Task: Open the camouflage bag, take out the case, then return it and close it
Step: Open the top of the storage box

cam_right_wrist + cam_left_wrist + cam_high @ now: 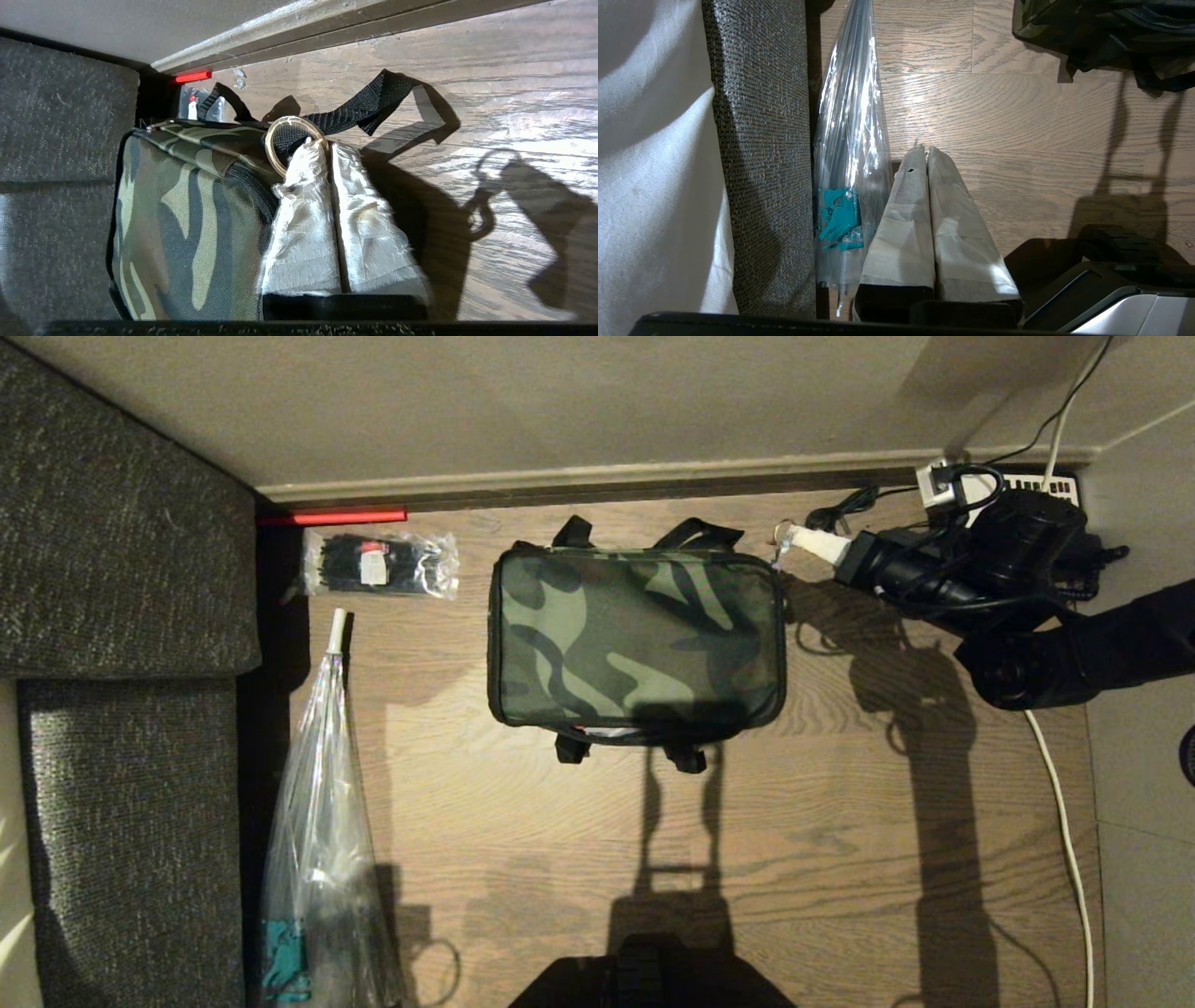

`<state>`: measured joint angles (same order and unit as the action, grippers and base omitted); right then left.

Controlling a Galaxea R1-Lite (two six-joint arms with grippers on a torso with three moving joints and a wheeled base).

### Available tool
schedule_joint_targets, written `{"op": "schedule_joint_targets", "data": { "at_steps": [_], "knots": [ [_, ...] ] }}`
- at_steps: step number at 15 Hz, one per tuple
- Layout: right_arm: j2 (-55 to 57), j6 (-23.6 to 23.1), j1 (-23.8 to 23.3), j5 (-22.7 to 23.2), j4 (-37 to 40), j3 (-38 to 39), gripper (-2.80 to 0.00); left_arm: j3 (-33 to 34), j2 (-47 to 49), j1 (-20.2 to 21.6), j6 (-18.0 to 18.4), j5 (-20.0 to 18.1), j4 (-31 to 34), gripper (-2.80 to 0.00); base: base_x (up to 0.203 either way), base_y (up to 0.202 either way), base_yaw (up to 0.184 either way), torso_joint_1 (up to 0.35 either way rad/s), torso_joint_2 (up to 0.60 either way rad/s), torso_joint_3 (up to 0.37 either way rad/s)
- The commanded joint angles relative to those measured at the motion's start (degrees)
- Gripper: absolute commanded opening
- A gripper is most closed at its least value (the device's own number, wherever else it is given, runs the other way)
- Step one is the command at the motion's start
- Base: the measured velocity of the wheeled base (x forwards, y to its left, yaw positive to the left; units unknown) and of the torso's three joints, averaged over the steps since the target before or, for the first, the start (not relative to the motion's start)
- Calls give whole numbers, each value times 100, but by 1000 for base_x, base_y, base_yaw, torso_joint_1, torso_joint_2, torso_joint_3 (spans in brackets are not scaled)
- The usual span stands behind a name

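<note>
The camouflage bag (635, 635) stands closed on the wooden floor near the wall, black straps (695, 532) lying behind it. My right gripper (801, 539) is at the bag's far right corner; its taped fingers (303, 210) are pressed almost together, pinching the metal zipper ring (275, 154) at their tips (327, 148). The bag (187, 219) fills the side of the right wrist view. The case is hidden. My left gripper (926, 150) hangs shut and empty over bare floor, away from the bag (1101, 28).
A grey sofa (121, 616) lines the left side. A plastic-wrapped umbrella (322, 821), a packet of black cable ties (378, 563) and a red bar (336, 515) lie beside it. A power strip (1036, 485) and white cable (1064, 821) are at the right.
</note>
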<state>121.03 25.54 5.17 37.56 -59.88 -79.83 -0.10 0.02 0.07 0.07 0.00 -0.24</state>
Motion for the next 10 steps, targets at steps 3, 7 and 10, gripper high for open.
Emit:
{"op": "schedule_joint_targets", "data": {
  "at_steps": [3,7,10],
  "knots": [
    [-22,-42,-22,26,-141,291,0,1,-11,1,9,0,-2,-280,0,0,0,0,0,0],
    [-386,12,-70,17,-86,1010,0,1,-11,10,1,0,-2,-280,0,0,0,0,0,0],
    [-854,100,48,35,126,2079,0,1,-11,10,1,0,-2,-280,0,0,0,0,0,0]
  ]
}}
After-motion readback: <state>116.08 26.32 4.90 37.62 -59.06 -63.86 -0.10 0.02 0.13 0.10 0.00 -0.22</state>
